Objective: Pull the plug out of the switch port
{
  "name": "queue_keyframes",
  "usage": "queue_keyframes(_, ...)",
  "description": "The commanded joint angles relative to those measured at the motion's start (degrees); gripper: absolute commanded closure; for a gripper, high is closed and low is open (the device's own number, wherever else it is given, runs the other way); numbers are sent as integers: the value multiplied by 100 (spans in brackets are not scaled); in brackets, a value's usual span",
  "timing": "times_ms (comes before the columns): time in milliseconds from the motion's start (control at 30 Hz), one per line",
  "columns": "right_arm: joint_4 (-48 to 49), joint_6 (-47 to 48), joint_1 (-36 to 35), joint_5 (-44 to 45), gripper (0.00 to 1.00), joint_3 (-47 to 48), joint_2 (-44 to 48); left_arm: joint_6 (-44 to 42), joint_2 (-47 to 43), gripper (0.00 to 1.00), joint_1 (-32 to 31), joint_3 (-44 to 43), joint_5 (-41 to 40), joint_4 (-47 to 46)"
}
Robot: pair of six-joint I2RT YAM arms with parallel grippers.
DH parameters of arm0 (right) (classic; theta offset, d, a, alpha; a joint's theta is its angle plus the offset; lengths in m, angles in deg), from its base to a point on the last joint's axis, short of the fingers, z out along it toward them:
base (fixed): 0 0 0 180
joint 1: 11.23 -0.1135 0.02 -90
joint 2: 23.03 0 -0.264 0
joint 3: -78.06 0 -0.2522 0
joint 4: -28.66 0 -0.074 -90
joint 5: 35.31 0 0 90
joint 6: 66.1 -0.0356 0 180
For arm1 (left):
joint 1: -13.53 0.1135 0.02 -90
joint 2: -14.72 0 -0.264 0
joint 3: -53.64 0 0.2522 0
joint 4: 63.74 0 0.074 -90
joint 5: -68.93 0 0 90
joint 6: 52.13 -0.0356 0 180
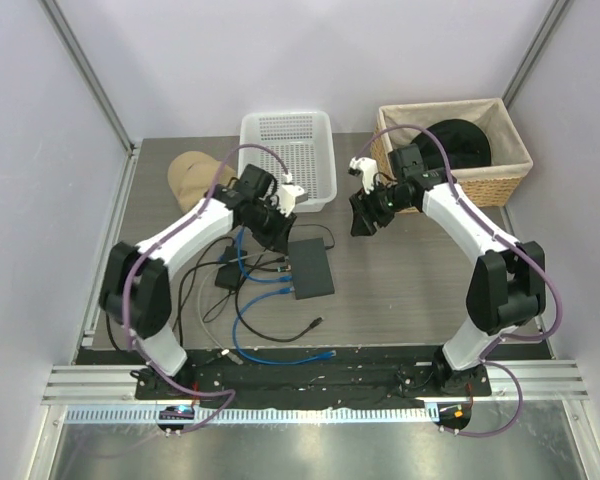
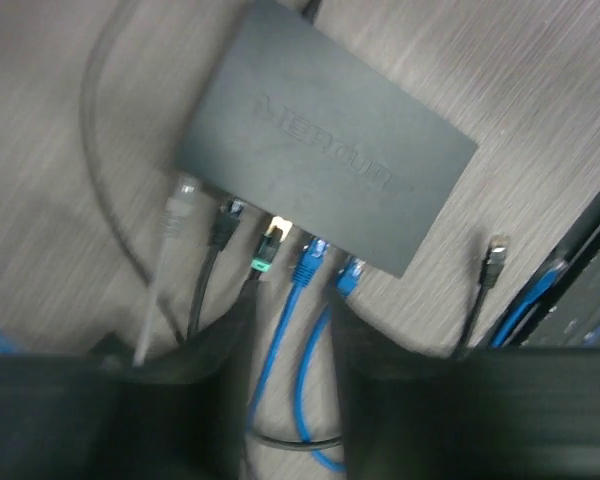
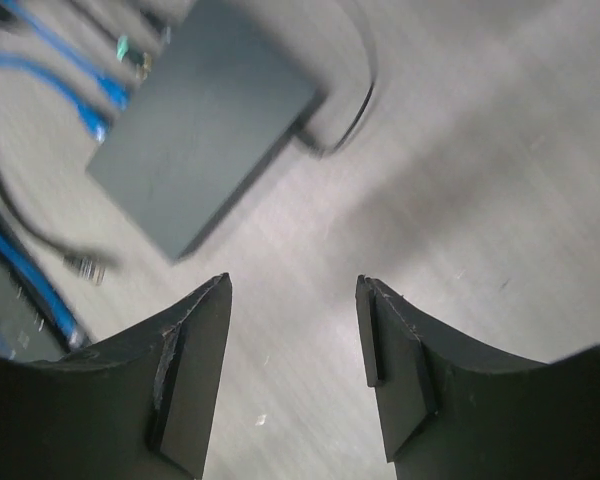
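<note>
**Near edge.** Loose blue cables point(image 1: 280, 352) lie in loops on the counter point(image 1: 400, 300). One free plug point(image 2: 495, 255) rests beside the switch, in no socket.

**Left of centre.** Just beyond the cables, the switch point(image 1: 311, 268) lies flat. Its socket row faces the counter's left edge, so the cords fan out on that side. Five plugs point(image 2: 270, 245) sit in the row: one pale, one black, one green-booted and two blue. Which of them is meant cannot be told.

**Left hand.** The left hand point(image 2: 295, 330) hovers low over these cords. Its fingers are apart, with blue cable running below the gap and nothing pinched. It appears lined up to take one plug by its boot.

**Right hand.** The right hand point(image 3: 295, 300) hangs spread and empty over bare counter, off the switch's far right side. It is probably placed to press the box down against the pull.

**Far edge.** A white plastic basket point(image 1: 290, 155) and a wicker basket point(image 1: 455, 145) stand here, apart from the work.
</note>
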Motion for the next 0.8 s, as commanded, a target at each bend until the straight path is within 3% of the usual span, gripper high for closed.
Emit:
queue_keyframes(0, 1227, -433, 12, -80, 39, -266, 357, 248, 817, 98, -19, -369, 392, -193)
queue_keyframes(100, 2089, -452, 4, -1, 40, -688, 410, 328, 1091, 100, -19, -448, 260, -403)
queue_keyframes(500, 2276, 778, -58, -598, 41, -355, -767, 899, 1804, 100, 51, -606, 1146, -825)
queue_keyframes(633, 2337, 1926, -260, -477, 43, -634, -742, 1110, 2076, 100, 69, -694, 1016, -650)
queue_keyframes(767, 3371, 2816, -523, -187, 45, -1417, -461, 1181, 2410, 100, 69, -598, 481, -571)
